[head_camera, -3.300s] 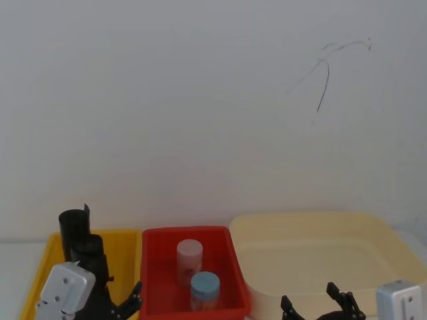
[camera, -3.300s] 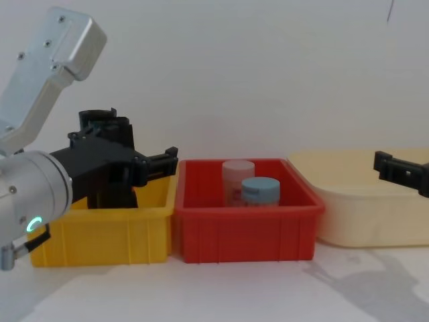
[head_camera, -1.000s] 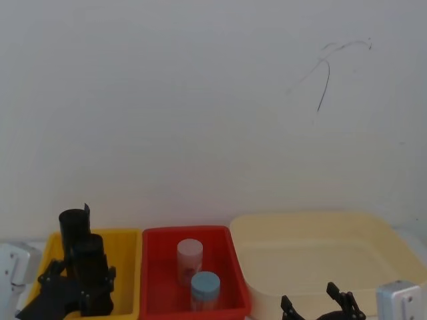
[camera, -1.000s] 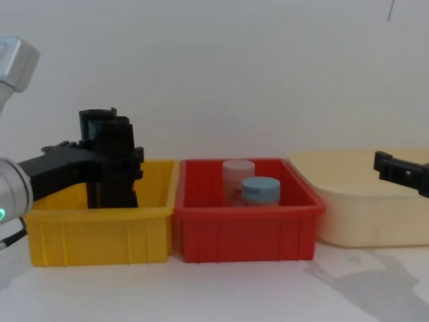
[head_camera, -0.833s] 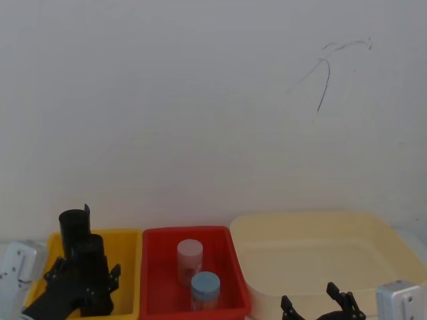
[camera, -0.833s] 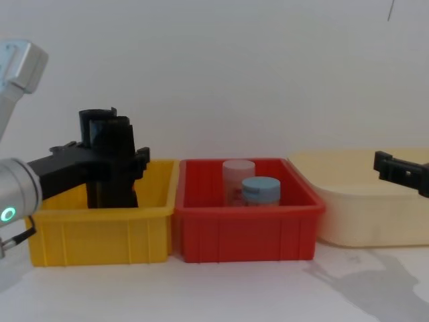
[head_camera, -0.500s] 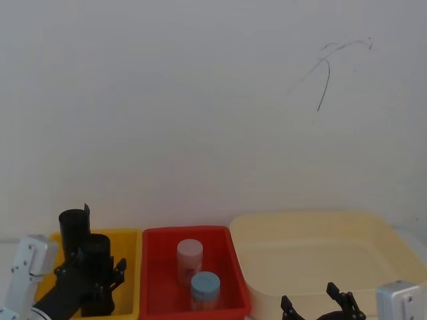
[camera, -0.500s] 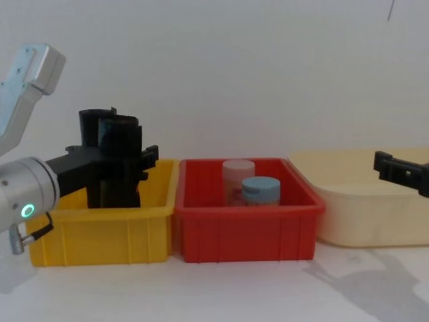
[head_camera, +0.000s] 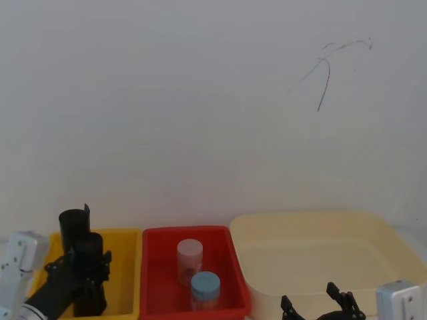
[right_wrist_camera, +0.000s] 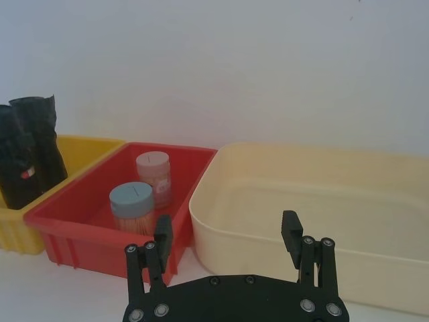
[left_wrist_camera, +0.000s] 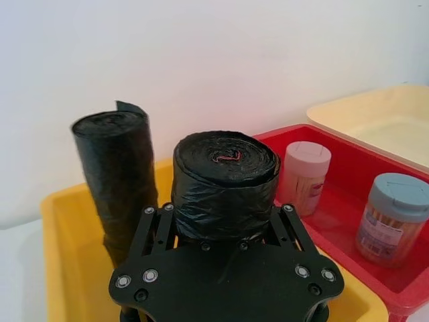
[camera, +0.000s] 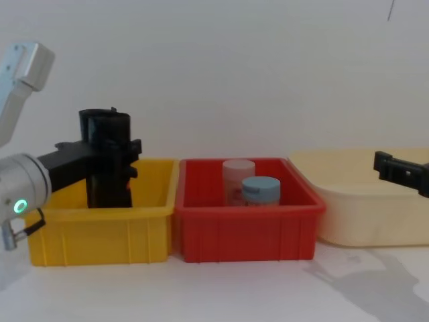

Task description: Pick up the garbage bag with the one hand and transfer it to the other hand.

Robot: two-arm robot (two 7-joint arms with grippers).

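Note:
The garbage bag (left_wrist_camera: 226, 181), a black wrinkled roll with a red mark (right_wrist_camera: 25, 174), stands upright in the yellow bin (camera: 100, 235). My left gripper (left_wrist_camera: 221, 211) reaches in from the left, and its fingers press against both sides of the roll just below its top. In the chest view the left gripper (camera: 110, 157) sits about halfway up the garbage bag (camera: 115, 131). My right gripper (right_wrist_camera: 228, 235) hangs open and empty in front of the cream tub (right_wrist_camera: 322, 201), far to the right.
A twin black roll (left_wrist_camera: 117, 174) stands right behind the held one in the same bin. The red bin (camera: 244, 238) beside it holds a pink-capped jar (camera: 238, 171) and a blue-capped jar (camera: 260, 188). A white wall rises close behind the bins.
My left gripper swung from beside the yellow bin onto the front roll. In the last half second gripper and roll shifted slightly left together. The right arm stayed still.

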